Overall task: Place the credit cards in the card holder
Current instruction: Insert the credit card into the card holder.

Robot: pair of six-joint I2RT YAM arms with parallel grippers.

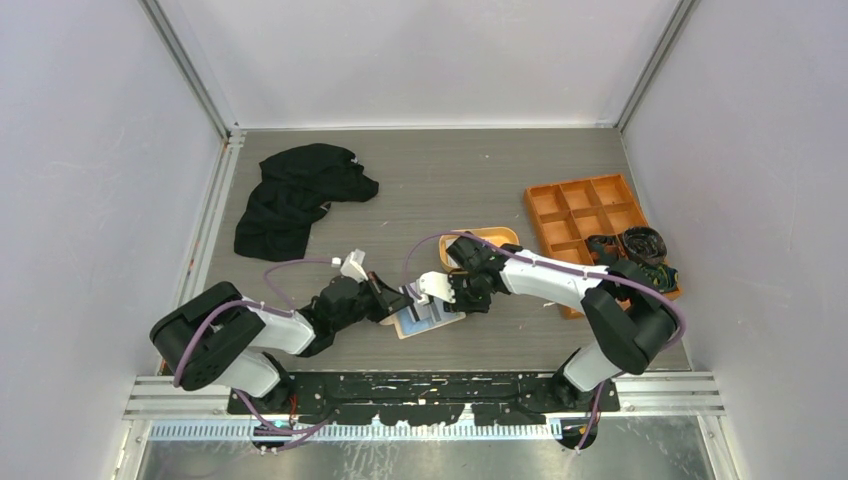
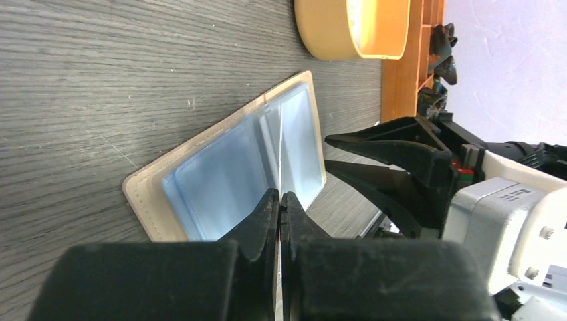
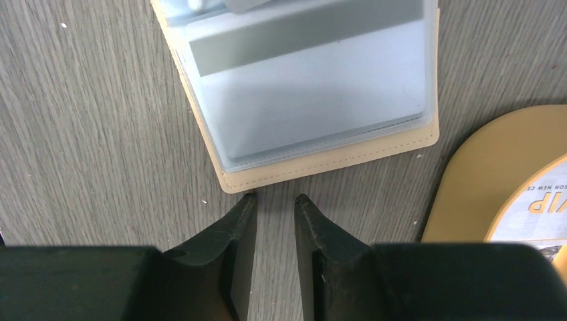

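Observation:
The card holder (image 1: 432, 322) lies open on the table, beige outside and pale blue inside (image 2: 220, 174). My left gripper (image 2: 281, 197) is shut on a thin credit card (image 2: 280, 154), held edge-on, whose far end reaches into the holder's pockets. In the top view the left gripper (image 1: 402, 300) is at the holder's left side. My right gripper (image 3: 274, 198) is slightly open and empty, its tips on the table right at the holder's beige edge (image 3: 321, 164). A card with a grey stripe (image 3: 301, 40) shows inside a clear pocket. Another card (image 3: 535, 214) lies in the orange oval tray (image 3: 468, 174).
The orange oval tray (image 1: 480, 240) sits just behind the right gripper (image 1: 448, 290). An orange compartmented box (image 1: 585, 215) with black cables (image 1: 635, 250) stands at the right. A black cloth (image 1: 300, 190) lies at the back left.

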